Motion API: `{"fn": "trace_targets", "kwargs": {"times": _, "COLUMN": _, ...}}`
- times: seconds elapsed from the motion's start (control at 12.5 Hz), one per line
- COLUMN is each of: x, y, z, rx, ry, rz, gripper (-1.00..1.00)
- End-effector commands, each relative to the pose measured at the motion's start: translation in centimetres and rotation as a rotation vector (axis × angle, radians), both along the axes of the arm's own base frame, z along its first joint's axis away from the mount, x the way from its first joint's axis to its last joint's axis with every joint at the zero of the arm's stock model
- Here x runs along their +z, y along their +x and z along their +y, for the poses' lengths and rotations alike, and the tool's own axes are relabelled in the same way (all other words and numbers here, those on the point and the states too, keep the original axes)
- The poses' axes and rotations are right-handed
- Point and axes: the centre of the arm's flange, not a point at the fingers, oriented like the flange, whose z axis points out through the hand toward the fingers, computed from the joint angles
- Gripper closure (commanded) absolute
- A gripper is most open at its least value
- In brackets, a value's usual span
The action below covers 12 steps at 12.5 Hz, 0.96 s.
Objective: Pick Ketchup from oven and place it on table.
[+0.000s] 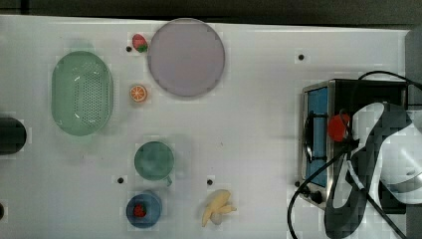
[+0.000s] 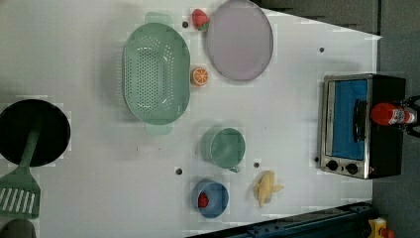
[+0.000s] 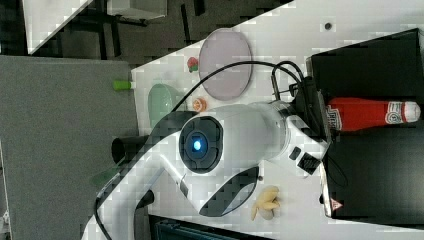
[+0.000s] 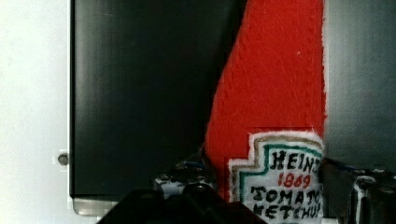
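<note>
I see the ketchup (image 2: 391,114) lying on the black top of the oven (image 2: 346,126), which sits at the top view's right edge of the tabletop (image 1: 259,124). In the right view the ketchup (image 3: 367,114) shows its full length against the oven (image 3: 370,60) roof, white cap away from the arm (image 3: 235,135).

In the wrist view the bottle (image 4: 275,102) sits between the two fingers (image 4: 180,179), one either side at label height. They flank it closely, pinching it. In the left view the gripper (image 2: 411,116) reaches in from the left view's right edge to the bottle's labelled part. In the top view the ketchup (image 1: 339,127) is a red round beside the arm (image 1: 378,159), over the oven (image 1: 318,134).

Elsewhere on the tabletop, well apart from the oven: a green colander (image 1: 82,93), a grey plate (image 1: 186,57), a strawberry (image 1: 140,43) just beside the plate, an orange slice (image 1: 138,93), a green cup (image 1: 155,161), a blue bowl (image 1: 144,209) with another strawberry in it, and a banana (image 1: 217,207). In the left view a black pan (image 2: 34,131) and a green spatula (image 2: 20,191) lie at the left view's left.
</note>
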Motion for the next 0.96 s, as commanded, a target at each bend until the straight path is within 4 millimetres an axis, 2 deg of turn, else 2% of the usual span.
{"fn": "trace_targets", "kwargs": {"times": 0.08, "x": 4.4, "y": 0.8, "z": -0.2, "rx": 0.059, "ry": -0.034, "rz": -0.035, "gripper": -0.29}}
{"fn": "trace_targets", "kwargs": {"times": 0.32, "x": 10.7, "y": 2.2, "z": 2.5, "rx": 0.237, "ry": -0.067, "rz": -0.002, "gripper": -0.29}}
{"fn": "trace_targets", "kwargs": {"times": 0.56, "x": 15.8, "y": 4.2, "z": 7.9, "rx": 0.497, "ry": -0.049, "rz": -0.022, "gripper": -0.29}}
{"fn": "trace_targets", "kwargs": {"times": 0.8, "x": 18.0, "y": 6.4, "z": 15.3, "rx": 0.790, "ry": -0.029, "rz": -0.050, "gripper": -0.29}}
{"fn": "trace_targets", "kwargs": {"times": 0.96, "x": 17.9, "y": 8.1, "z": 20.8, "rx": 0.970, "ry": -0.013, "rz": -0.050, "gripper": -0.29}}
